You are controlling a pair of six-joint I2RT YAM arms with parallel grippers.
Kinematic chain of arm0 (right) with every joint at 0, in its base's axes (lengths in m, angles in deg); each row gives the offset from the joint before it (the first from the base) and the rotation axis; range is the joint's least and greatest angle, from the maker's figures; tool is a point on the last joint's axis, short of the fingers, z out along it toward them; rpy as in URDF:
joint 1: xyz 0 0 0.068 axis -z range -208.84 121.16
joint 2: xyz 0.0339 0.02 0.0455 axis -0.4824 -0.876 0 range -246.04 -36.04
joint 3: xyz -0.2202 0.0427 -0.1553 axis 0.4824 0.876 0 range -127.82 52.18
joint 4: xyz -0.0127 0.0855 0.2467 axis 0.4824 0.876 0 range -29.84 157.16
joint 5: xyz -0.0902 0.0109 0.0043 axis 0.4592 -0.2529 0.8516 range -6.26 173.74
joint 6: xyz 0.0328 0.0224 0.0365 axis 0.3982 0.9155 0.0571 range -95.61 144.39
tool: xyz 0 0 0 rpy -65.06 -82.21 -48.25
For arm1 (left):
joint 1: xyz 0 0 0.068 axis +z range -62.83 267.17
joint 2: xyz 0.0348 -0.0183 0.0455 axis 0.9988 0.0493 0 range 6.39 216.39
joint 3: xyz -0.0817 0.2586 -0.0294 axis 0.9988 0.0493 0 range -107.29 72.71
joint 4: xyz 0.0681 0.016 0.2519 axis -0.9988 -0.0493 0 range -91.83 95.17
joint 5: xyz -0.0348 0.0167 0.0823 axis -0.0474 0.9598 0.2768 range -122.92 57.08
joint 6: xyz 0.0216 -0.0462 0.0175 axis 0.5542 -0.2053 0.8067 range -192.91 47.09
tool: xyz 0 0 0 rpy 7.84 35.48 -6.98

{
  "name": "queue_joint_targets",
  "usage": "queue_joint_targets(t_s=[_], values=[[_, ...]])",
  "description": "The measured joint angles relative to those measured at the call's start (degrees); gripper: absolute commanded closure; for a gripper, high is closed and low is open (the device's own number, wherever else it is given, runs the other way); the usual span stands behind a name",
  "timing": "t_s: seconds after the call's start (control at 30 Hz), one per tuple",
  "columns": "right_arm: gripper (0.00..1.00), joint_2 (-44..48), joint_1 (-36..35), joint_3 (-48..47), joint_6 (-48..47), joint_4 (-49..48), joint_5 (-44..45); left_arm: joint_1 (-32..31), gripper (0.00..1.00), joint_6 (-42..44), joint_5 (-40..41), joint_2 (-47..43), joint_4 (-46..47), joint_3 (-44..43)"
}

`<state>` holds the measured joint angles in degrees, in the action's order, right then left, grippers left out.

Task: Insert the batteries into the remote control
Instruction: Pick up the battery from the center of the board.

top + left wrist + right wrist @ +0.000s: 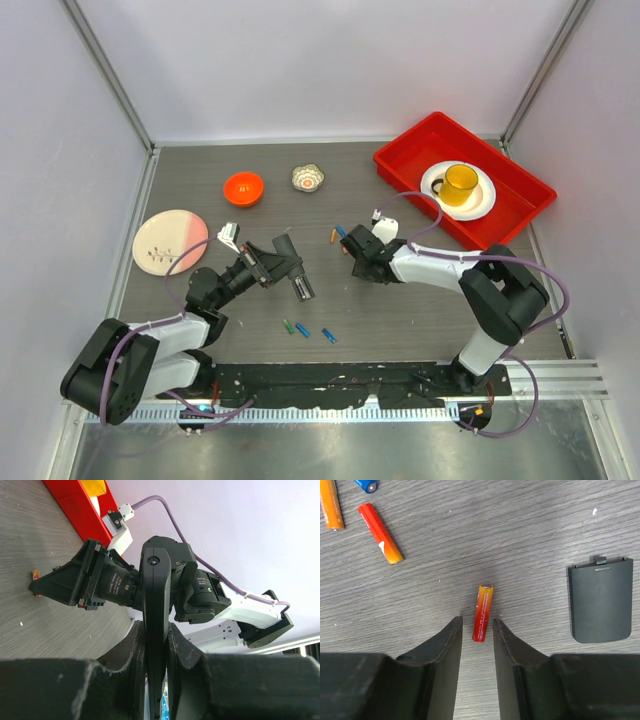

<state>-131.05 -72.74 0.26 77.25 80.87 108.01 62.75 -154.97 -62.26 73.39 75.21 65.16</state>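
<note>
A red-and-orange battery (483,605) lies flat on the table (530,525). Its near end sits between the tips of the right claw (477,621), whose jaws stand narrow on either flank with a sliver of table showing on each side, so nothing is gripped yet. Near it on the same surface rests the battery cover (601,600), off the remote and lying loose. On the battery's other side lie a second red-and-orange cell (380,532) and an orange battery (331,505). In the top view a green battery (288,326) and two blue batteries (302,330) lie near the front edge, between the two arms. The remote control (154,580) is off the table, clamped edge-on in the left claw (155,630) and pointed toward the right arm. Its compartment shows small in the top view, but whether any cell is already seated cannot be told. By the look of it the task is in its early part: the cover is off and the remote is held ready. What is left is to close on this battery, lift it, seat it in the bay and repeat for the next. The orange bowl (243,187) and the red tray (415,150) stand well apart at the far side.
</note>
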Motion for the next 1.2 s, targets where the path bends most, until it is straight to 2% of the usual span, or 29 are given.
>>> queue_joint_targets(t_s=[0.57,0.67,0.7,0.93,1.1,1.2], values=[[0.74,-1.77,0.02,-1.57,-0.83,0.02,0.02,0.00,1.00,0.00,0.00,0.00,0.02,0.02],[0.84,-1.79,0.02,-1.62,-1.42,0.13,0.04,0.00,1.00,0.00,-0.02,0.00,0.02,0.07],[0.97,-1.79,0.02,-1.62,-1.66,0.17,0.07,0.00,1.00,0.00,0.00,0.00,0.02,0.13],[0.99,-0.85,0.09,-1.64,-3.61,1.25,-0.39,-0.20,1.00,0.00,0.04,0.13,0.07,0.37],[0.99,7.17,0.09,-0.79,-10.58,4.33,-0.63,-1.09,1.00,0.04,0.61,1.49,0.07,0.37],[0.99,17.14,0.09,0.37,-18.12,4.20,-2.14,-2.43,1.00,0.39,1.27,3.08,0.17,0.24]])
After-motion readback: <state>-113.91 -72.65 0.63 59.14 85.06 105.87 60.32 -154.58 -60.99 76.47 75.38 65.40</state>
